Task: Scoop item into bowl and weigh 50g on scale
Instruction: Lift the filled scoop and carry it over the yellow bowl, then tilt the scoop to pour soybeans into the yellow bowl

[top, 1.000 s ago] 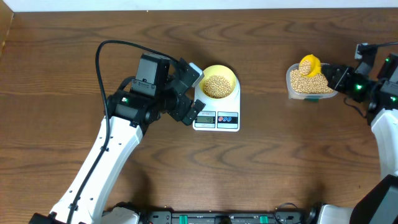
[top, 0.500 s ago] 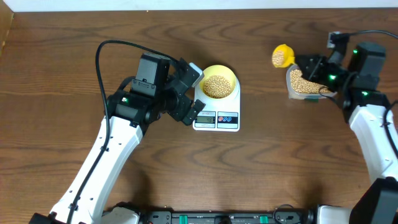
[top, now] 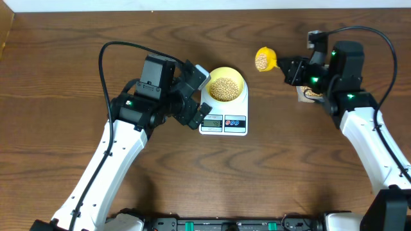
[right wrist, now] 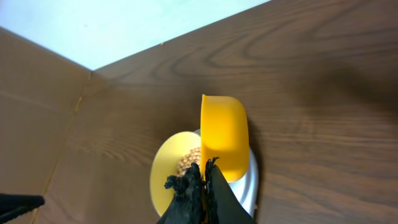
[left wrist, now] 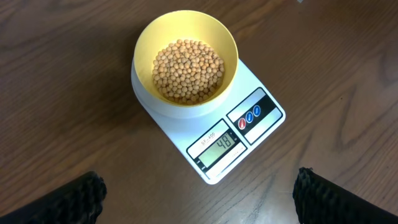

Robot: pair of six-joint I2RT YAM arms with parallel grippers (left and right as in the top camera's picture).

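The pale yellow bowl (top: 239, 76) stands on the white scale (top: 223, 122), about half full of tan beans (top: 224, 88). In the left wrist view the bowl (left wrist: 144, 42) and its beans (left wrist: 188, 70) show clearly, and the display of the scale (left wrist: 260, 119) reads 48. My left gripper (top: 200, 95) hangs open just left of the scale, nothing between its fingers (left wrist: 79, 200). My right gripper (top: 289, 69) is shut on the handle of a bright yellow scoop (top: 264, 59) loaded with beans, held in the air right of the bowl. From the right wrist, the scoop (right wrist: 224, 134) overlaps the bowl (right wrist: 165, 163).
A clear plastic tub (top: 311, 94) of beans sits at the right, mostly hidden under my right arm. The left arm's black cable (top: 109, 51) arcs over the table's back left. A pale wall edge (right wrist: 93, 31) borders the far side.
My right gripper lifted the loaded scoop out of the tub and carried it left toward the bowl. The left arm, bowl and scale have stayed put.
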